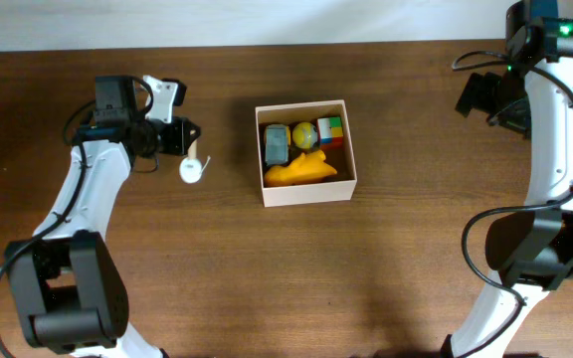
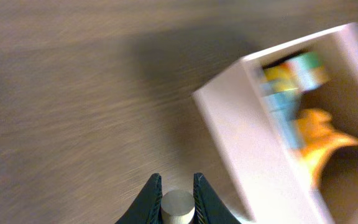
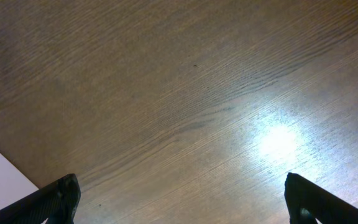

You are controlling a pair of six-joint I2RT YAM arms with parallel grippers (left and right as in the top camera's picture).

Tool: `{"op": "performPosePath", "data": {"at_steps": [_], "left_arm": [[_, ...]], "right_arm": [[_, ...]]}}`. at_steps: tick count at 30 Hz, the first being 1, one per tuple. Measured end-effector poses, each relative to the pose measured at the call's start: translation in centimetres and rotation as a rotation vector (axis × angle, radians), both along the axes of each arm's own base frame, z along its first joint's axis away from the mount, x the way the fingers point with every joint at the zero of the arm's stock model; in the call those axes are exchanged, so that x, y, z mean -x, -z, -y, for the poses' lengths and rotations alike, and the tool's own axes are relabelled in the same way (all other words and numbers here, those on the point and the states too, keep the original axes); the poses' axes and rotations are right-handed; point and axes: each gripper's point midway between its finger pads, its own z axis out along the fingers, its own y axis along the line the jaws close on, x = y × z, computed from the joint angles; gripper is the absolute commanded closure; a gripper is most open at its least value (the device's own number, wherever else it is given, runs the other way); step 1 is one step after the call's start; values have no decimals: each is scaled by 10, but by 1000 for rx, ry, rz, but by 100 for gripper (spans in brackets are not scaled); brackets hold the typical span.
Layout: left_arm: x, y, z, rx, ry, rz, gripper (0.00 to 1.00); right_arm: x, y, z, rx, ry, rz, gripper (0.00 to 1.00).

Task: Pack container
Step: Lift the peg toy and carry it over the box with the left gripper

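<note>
Toy (image 2: 178, 206), small, wooden-handled with a round white head, sits clenched in the left fingers (image 2: 148, 202), just left of the box (image 1: 311, 191) in the middle of the table (image 1: 267, 278). Empty, the right fingers (image 3: 58, 200) gape over grained wood. Danger: the smooth toy could slip the pinch, or clip the stiff white cardboard wall; ball (image 1: 304, 133), cube (image 1: 330, 131) and yellow toy (image 1: 301, 171) crowd inside.

The left arm (image 1: 88, 184) and right arm (image 1: 555, 119) wear white shells, black joints and loose black cables (image 1: 466, 247). A green light (image 1: 564, 29) glows on the right. The left gripper (image 2: 176, 186) and right gripper (image 3: 180, 186) are black-fingered.
</note>
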Motion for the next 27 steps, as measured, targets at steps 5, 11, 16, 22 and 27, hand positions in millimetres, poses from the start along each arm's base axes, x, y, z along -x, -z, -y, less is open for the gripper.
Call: {"op": "performPosePath", "data": {"at_steps": [5,11,16,22,27], "left_arm": [[6,-38,38,109,125,71,96],[19,-75,100,168,291,155,96],[29,-102,165,187,424,271,97],[39,-110,231,121,399,335,96],[50,-104,263,38,313,344,96]], "right_arm": [[0,0,0,0,0,0,1],[0,0,0,0,0,0,1],[0,0,0,0,0,0,1],[0,0,0,0,0,0,1],[0,0,0,0,0,0,1]]}}
